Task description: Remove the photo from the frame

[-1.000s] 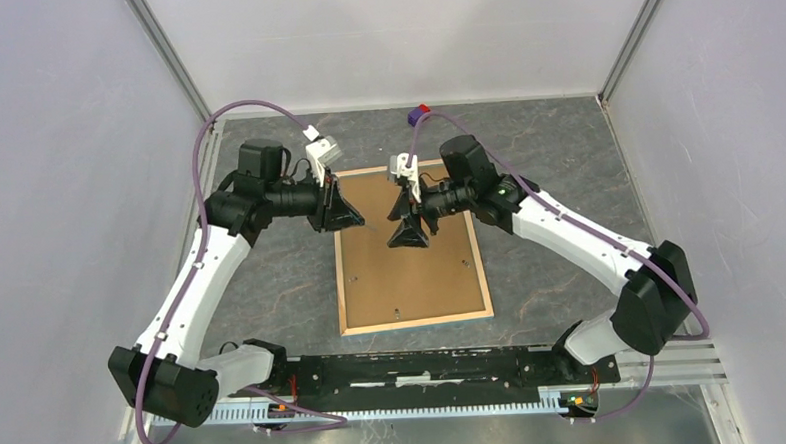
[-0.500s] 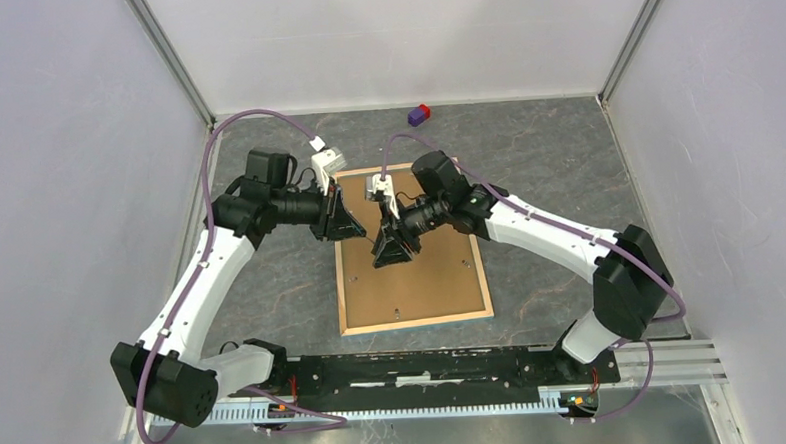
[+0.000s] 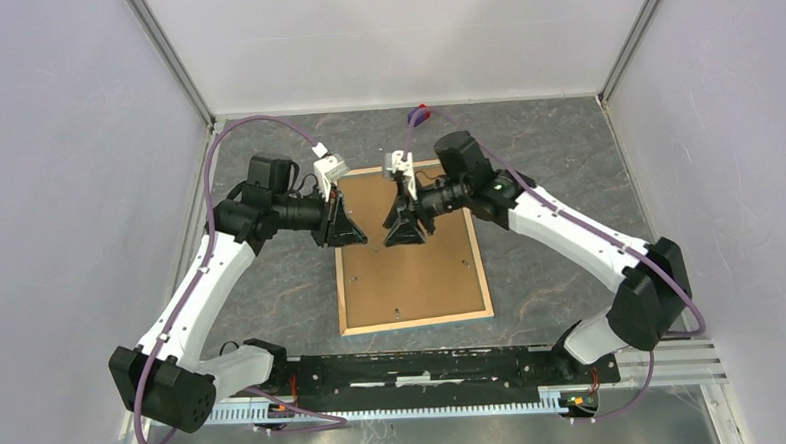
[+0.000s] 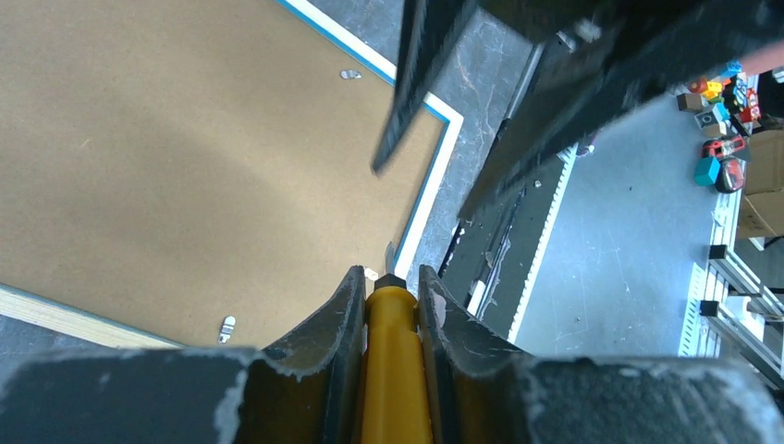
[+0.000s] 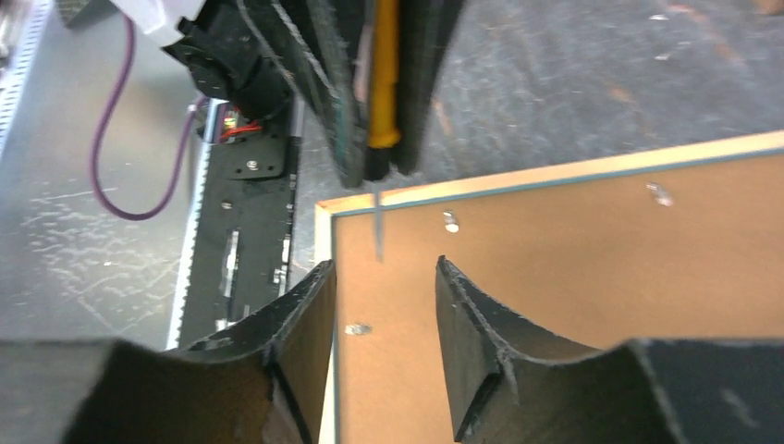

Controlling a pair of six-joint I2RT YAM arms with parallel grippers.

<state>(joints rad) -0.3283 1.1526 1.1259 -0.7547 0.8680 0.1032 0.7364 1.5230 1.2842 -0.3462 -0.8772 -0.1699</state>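
The frame (image 3: 411, 271) lies face down on the table, its brown fibreboard back (image 4: 185, 139) up, with small metal tabs (image 5: 450, 221) near its rim. The photo is hidden under that back. My left gripper (image 4: 388, 273) is shut on a yellow-handled tool (image 4: 396, 370) at the frame's left edge. The tool's thin metal blade (image 5: 378, 227) points sideways above the board, toward the right gripper. My right gripper (image 5: 384, 268) hangs open over the frame's far left part, facing the left gripper (image 3: 354, 234), with nothing between its fingers.
A small purple and red block (image 3: 419, 112) lies at the back of the table, behind the right arm. A black rail (image 3: 425, 366) runs along the near edge between the arm bases. Grey walls close in the left, right and back.
The right gripper swung left and nearer over the frame, then came back to where it was, its jaws narrower than a second ago. The left gripper shifted slightly nearer along the frame's left edge.
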